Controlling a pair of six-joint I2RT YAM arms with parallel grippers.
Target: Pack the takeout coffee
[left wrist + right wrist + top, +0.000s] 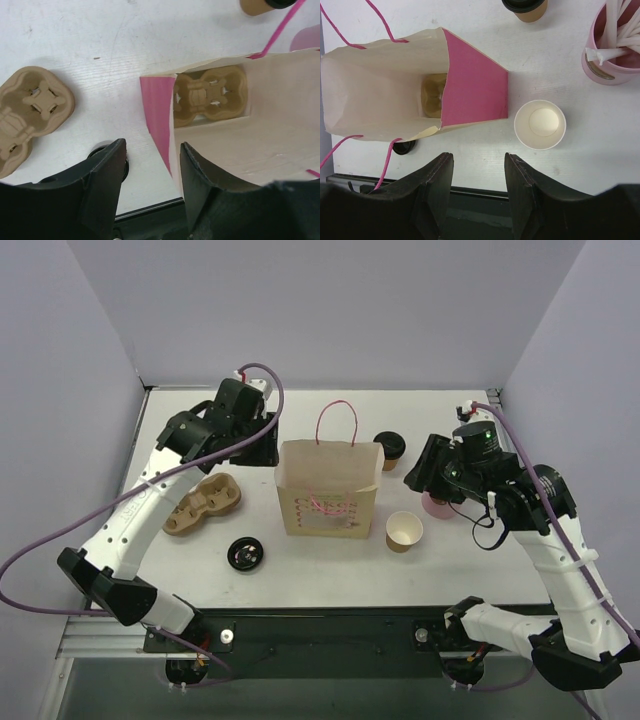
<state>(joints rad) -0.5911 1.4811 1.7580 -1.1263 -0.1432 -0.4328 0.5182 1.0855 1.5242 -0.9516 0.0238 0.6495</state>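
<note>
Top external view is showing the white table (pixel 330 575) carrying everything, with the paper bag (pixel 328 490) standing upright at its middle, mouth open upward and one pink handle up, the other hanging down over the front. Left wrist view is showing one moulded cup carrier (pixel 210 95) lying flat on the bag's floor. A second carrier (pixel 203 504) is lying on the table left of the bag.

The left hand (pixel 152 147) is hovering over the bag's left rim with its fingers spread and nothing between them; whether it is touching the paper I cannot tell. The right hand (pixel 479 157) is hanging right of the bag, jaws also apart and empty.

A pink holder of white sticks (pixel 612 60) is standing near the right hand. The takeout coffee (pixel 390 448) is standing upright with its black lid on, just beside the bag's far right corner and outside it, so not yet packed. An unlidded cup (pixel 404 531) is sitting off the bag's near right corner. A loose black lid (pixel 245 553) is lying off the near left corner.

Key relation: the coffee is sitting between the bag and the right hand, on the far side. In the right wrist view it is showing at the top edge, ahead of the fingers. Its long axis is running vertical. The right arm is looking clearly nearer, with the bag blocking the left, so a side grasp by the right hand seems likeliest.
</note>
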